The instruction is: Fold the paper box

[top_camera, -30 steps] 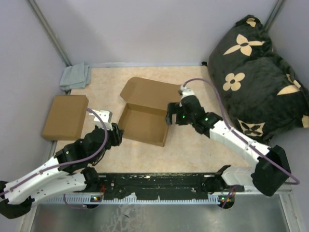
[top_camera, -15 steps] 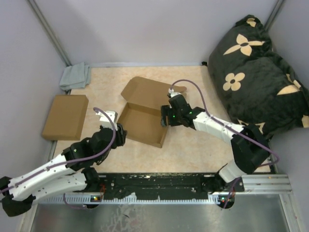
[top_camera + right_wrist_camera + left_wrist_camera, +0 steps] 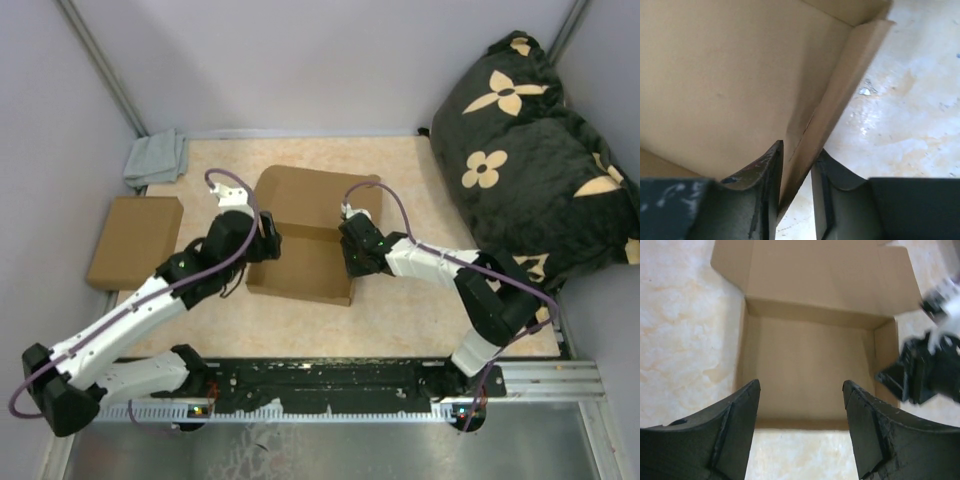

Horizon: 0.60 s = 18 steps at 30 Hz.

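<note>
R jaws tight on paper box rt wall; L jaws wide apart above tray

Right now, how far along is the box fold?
Done: the paper box already stands as a shallow tray, walls up. In hand: the right tool pinches the right side wall, while the left tool hangs open above the tray, holding nothing. Left: the lid lies open behind the tray, not yet folded over and tucked in.
</note>
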{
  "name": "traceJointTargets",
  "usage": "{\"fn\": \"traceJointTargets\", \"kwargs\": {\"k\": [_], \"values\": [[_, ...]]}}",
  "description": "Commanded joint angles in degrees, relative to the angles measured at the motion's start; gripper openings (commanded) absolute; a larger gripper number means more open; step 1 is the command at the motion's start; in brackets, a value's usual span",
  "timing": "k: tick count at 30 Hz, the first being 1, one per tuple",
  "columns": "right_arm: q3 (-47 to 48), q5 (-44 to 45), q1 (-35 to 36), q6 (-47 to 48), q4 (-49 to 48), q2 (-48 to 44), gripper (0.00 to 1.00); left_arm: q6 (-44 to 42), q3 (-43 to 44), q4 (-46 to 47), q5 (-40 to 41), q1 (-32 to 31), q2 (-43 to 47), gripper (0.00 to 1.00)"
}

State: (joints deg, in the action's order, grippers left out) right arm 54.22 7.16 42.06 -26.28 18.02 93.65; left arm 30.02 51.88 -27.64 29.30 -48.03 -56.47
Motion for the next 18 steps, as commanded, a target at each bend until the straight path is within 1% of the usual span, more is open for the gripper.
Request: {"fn": "traceJointTargets", "kwargs": {"k": [1,5,8,11,14,16,17,18], "values": [[-2.7,5.6,-0.2,4.1,-1.1,-5.3,0.25,-2.3,3.7,5.5,-13.4,11.0,-6.2,0.73],[-5.6,4.6,-0.9,6.3,-2.4,-8.2,0.16,-3.1,4.7,8.2,-17.0,17.8,-13.0,0.72],[-7.1,3.4,-2.0,6.4,-3.0,-9.8,0.16,-2.7,5.0,8.9,-19.7,21.9,-17.7,0.68],[-6.7,2.4,-2.5,5.5,-2.5,-10.6,0.16,-2.3,4.3,7.9,-19.6,22.5,-20.8,0.62],[-6.6,1.8,-3.0,3.5,-2.3,-10.1,0.13,-1.0,3.3,4.8,-19.1,22.5,-20.7,0.60],[-7.0,1.8,-3.8,1.2,-2.7,-9.5,0.03,-0.7,1.1,4.8,-18.3,22.5,-18.6,0.60],[-7.5,1.4,-4.3,0.1,-3.4,-9.3,0.00,-0.6,0.3,5.0,-17.7,22.5,-17.3,0.60],[-8.2,0.8,-4.8,-0.8,-4.3,-9.0,0.00,-0.5,-0.5,5.1,-17.1,22.5,-16.0,0.60]]}}
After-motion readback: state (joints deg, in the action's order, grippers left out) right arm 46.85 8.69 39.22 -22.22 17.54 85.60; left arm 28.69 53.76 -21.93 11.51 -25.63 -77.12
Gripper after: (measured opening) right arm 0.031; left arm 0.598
